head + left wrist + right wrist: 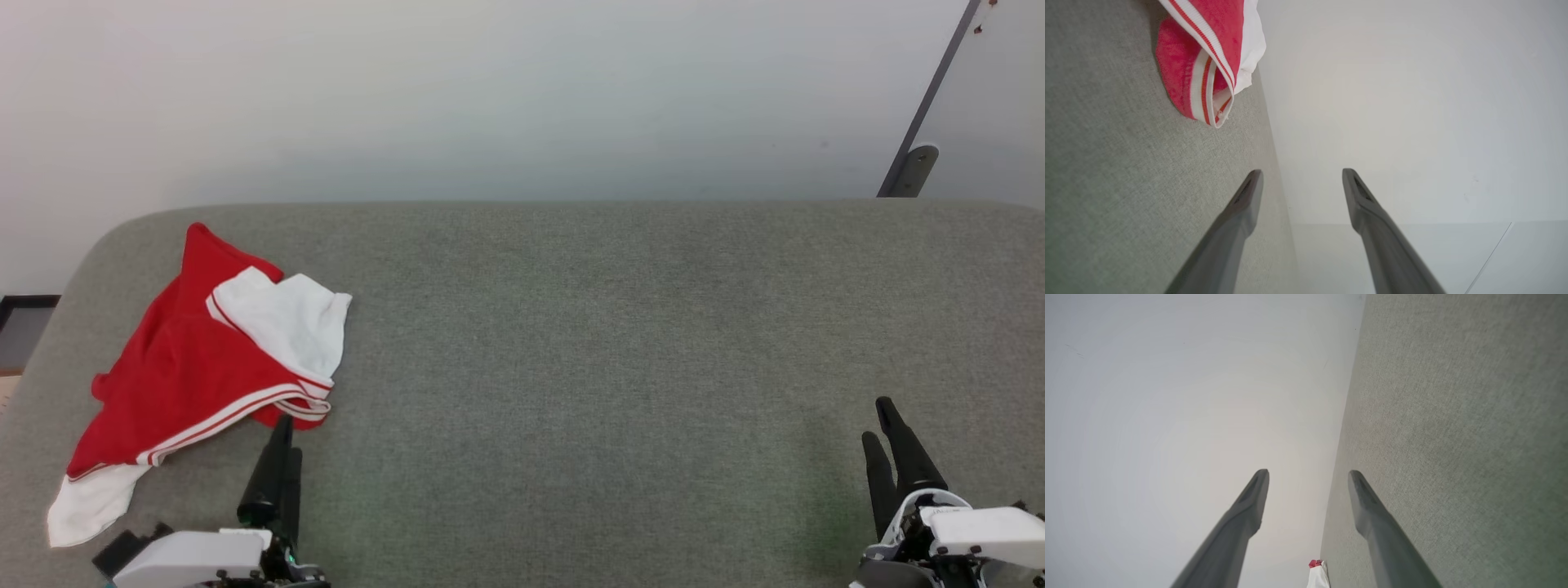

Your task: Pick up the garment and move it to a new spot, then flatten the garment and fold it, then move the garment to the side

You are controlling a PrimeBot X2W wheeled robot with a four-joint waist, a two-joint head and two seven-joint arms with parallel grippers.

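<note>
Item: garment (188, 367), soft red fabric, crumpled into a rough triangle; one white sleeve was folded over its top and another white sleeve trailed at seven o'clock. White-red striped trim was noted along the seams. It was located at nine o'clock on the padded surface (612, 343), a grey-green woven cloth with rounded corners. Left gripper (287, 437) was recorded at seven o'clock, its long dark tapered fingers pointed toward twelve, near the striped trim, spread wide, nothing held. Right gripper (878, 419) was recorded at five o'clock, well apart from the garment, likewise parted and empty
</note>
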